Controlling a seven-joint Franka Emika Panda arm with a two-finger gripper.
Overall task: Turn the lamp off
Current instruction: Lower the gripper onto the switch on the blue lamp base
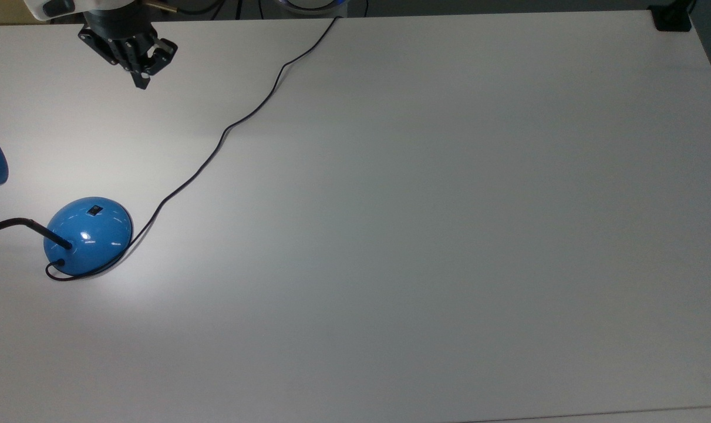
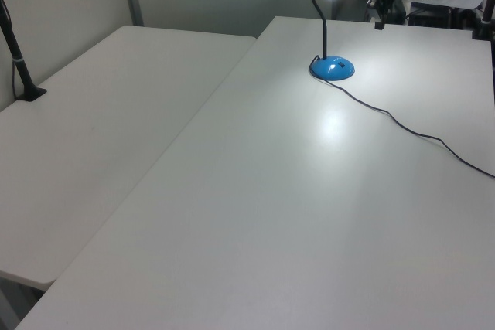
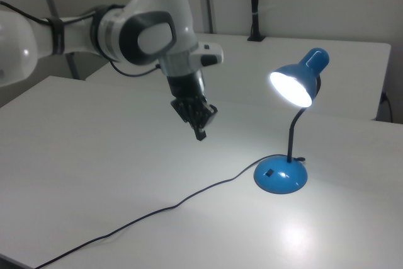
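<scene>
Lamp: the blue lamp (image 3: pixel 281 174) stands upright on the white counter (image 1: pixel 425 235), near the top view's left edge and toward the far end in the left view (image 2: pixel 332 67).
Light: it is on; the shade's (image 3: pixel 301 80) mouth glows white in the right view, and a bright patch lies on the counter just in front of the base.
Base: a glossy dome (image 1: pixel 88 234) with reflections on it, resting flat on the counter.
Switch: a small black rocker switch (image 1: pixel 95 209) sits on the dome's upper slope; in the right view it faces the camera (image 3: pixel 269 172). Nothing touches it.
Neck: a thin black neck (image 3: pixel 291 131) rises from the back of the base and curves up into the shade.
Cord: a black cord (image 1: pixel 226 129) leaves the base, loops round its rim, then runs in loose bends across the counter to the top view's upper edge.
Pincer: the black pincer (image 1: pixel 142 81) hangs above the counter near the top view's upper left, well apart from the base and switch. In the right view (image 3: pixel 200 131) it points downward, to the right view's left of the lamp. Its fingers look drawn together with nothing between them.
Arm: the white and grey arm (image 3: pixel 145 33) reaches in from the right view's left.
</scene>
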